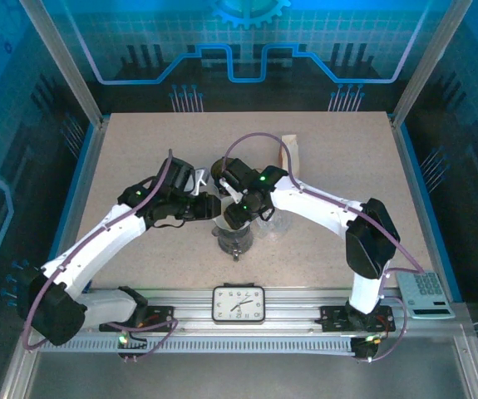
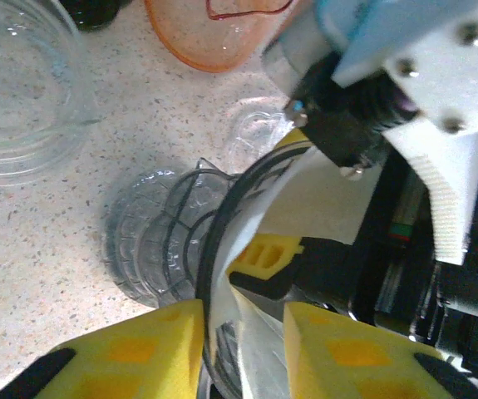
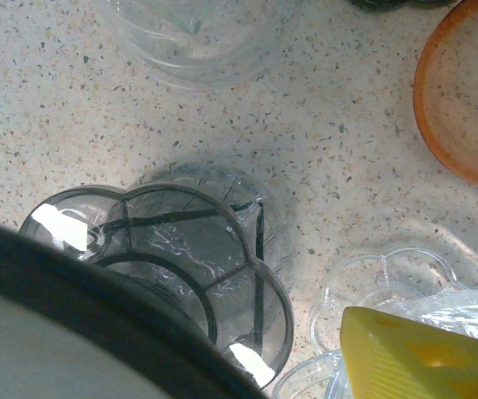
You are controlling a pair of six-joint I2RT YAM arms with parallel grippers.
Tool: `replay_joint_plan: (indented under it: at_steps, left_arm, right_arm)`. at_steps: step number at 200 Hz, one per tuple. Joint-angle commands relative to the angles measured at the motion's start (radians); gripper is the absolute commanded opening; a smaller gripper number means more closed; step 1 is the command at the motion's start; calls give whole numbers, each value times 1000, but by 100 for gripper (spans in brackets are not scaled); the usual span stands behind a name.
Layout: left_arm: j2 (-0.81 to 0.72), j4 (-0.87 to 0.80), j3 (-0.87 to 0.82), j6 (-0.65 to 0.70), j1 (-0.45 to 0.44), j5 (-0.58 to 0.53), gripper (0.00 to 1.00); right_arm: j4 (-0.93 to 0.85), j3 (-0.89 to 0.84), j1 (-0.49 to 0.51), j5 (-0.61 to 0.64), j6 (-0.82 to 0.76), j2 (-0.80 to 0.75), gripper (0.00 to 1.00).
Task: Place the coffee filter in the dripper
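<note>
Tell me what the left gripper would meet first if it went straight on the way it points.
The coffee filter and the dripper rim, which the left gripper straddles. Just beyond them it would probably meet the right gripper, though depth is unclear.

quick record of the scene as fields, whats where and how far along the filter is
dripper: mid table, dark rim, clear ribbed piece below it
coffee filter: white paper, already inside the dripper's rim
left gripper: jaws straddle rim and filter, grip unclear
right gripper: over the dripper from the opposite side
nearby: orange dish, clear glass jar
near edge: clock, calculator
</note>
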Motion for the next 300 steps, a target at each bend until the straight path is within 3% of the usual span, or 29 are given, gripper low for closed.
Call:
replay_joint_plan:
  at_steps: [1, 50, 112, 126, 142, 154, 189, 300]
  left_arm:
    - [21, -50, -9, 2, 10, -33, 30]
    - [34, -83, -5, 14, 10, -77, 34]
    - [39, -51, -24, 2, 10, -45, 19]
    - [37, -47, -27, -1, 10, -38, 22]
    - [32, -42, -31, -5, 10, -32, 33]
    - [27, -38, -35, -7, 10, -26, 35]
    - [34, -40, -38, -2, 10, -11, 21]
    - [45, -34, -37, -3, 9, -4, 19]
  right_arm:
    - [-7, -13, 16, 15, 6, 23, 64]
    - [-6, -11, 16, 14, 7, 26, 63]
    - [-11, -6, 15, 16, 8, 29, 63]
    - [-11, -5, 16, 16, 9, 29, 63]
    - [-11, -8, 16, 16, 10, 30, 63]
    - [-9, -8, 16, 18, 10, 30, 63]
    - [-5, -6, 14, 19, 12, 28, 63]
    - [-38, 68, -6, 46, 39, -122, 66]
